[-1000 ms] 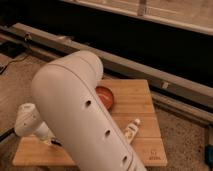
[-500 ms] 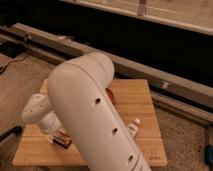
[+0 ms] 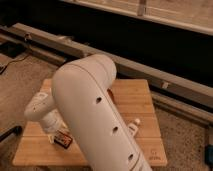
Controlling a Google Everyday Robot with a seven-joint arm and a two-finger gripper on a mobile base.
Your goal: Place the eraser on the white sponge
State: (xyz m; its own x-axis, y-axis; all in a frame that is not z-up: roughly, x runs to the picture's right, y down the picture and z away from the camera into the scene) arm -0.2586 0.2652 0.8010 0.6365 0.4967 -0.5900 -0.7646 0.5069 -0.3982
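wooden board [image 3: 136,98], small white bottle [image 3: 133,128] on its right part, metal rail [image 3: 150,72] behind

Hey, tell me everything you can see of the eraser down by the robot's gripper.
The eraser is a small, flat, rectangular block, dark with a red-orange stripe. It sits skewed at the front left part of the wooden board. The robot's big white arm is just beside its right end. The gripper is right against its left end. It is not clear whether the eraser is held or simply lies on the wood.
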